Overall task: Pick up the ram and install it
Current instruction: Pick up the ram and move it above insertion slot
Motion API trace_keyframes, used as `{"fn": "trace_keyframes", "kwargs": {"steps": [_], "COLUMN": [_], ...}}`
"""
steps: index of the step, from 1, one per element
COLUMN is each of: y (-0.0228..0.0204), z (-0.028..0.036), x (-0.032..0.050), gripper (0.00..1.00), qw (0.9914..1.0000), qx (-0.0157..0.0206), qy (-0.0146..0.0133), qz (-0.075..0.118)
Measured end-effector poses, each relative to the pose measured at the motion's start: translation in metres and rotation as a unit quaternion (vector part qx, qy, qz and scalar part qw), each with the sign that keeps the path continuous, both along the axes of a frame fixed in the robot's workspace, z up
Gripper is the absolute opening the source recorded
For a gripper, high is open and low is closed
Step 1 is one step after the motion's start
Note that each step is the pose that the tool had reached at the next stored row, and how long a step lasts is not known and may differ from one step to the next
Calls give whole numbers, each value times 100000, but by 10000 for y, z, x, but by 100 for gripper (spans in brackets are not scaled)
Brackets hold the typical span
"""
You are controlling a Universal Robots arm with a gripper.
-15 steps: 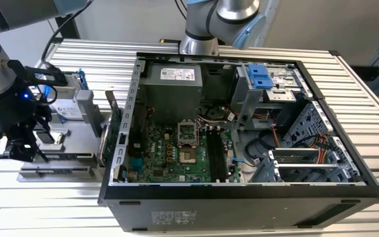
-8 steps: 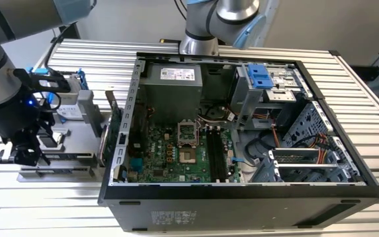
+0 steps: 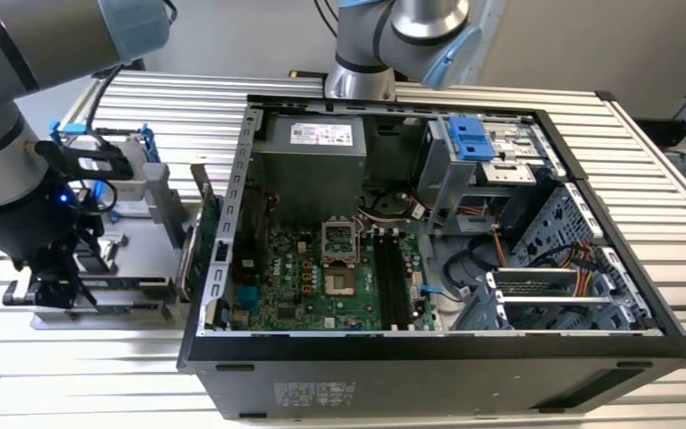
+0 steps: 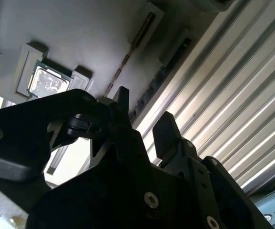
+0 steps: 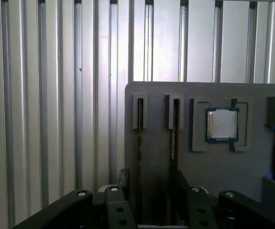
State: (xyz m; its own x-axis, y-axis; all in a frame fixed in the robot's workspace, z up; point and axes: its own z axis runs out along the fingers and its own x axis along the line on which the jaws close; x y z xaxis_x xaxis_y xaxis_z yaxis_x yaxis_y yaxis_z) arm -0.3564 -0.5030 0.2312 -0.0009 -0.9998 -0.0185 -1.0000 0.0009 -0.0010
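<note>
My black fingers [image 5: 123, 179] were spread apart, gripping nothing, low over a flat grey parts tray [image 5: 156, 90] on the ribbed silver metal desk [image 5: 42, 95]. Both wrist views showed two sticks on edge in parallel slots of that tray. The outer ram stick [image 5: 139, 143], long, thin and dark, sat on the side by the tray's edge. The inner ram stick [image 5: 174, 138], same shape with a brownish edge, sat just beside a square silver processor chip [image 5: 221, 124].

Long axes of both ran parallel to the desk's ribs and the tray's edge. Far ends sat in small raised grey end blocks, pointing away from my fingers; near ends came toward them.

In the second wrist view the outer ram stick [image 4: 168, 67] ran into the gap between my fingers [image 4: 162, 125], with the inner ram stick [image 4: 127, 52] off to one side. Couldn't tell whether a finger touched either stick. In the first wrist view the inner stick's near end passed behind one finger.

The exterior view gave what the wrist views didn't. My fingers [image 3: 51, 286] hung at the exterior view's left, over the tray [image 3: 140, 237]. To the exterior view's right of it stood an open black computer case [image 3: 439, 375] with a green motherboard [image 3: 307, 286] and long black memory slots [image 3: 391, 277]. Sticks were too small there to pick out.
</note>
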Motion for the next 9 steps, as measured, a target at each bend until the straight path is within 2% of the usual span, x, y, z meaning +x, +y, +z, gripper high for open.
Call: {"fn": "trace_keyframes", "kwargs": {"steps": [9], "y": [-21], "z": [-150], "x": [0], "gripper": [100], "qw": [100000], "qx": [9], "qy": [-9], "qz": [-7]}}
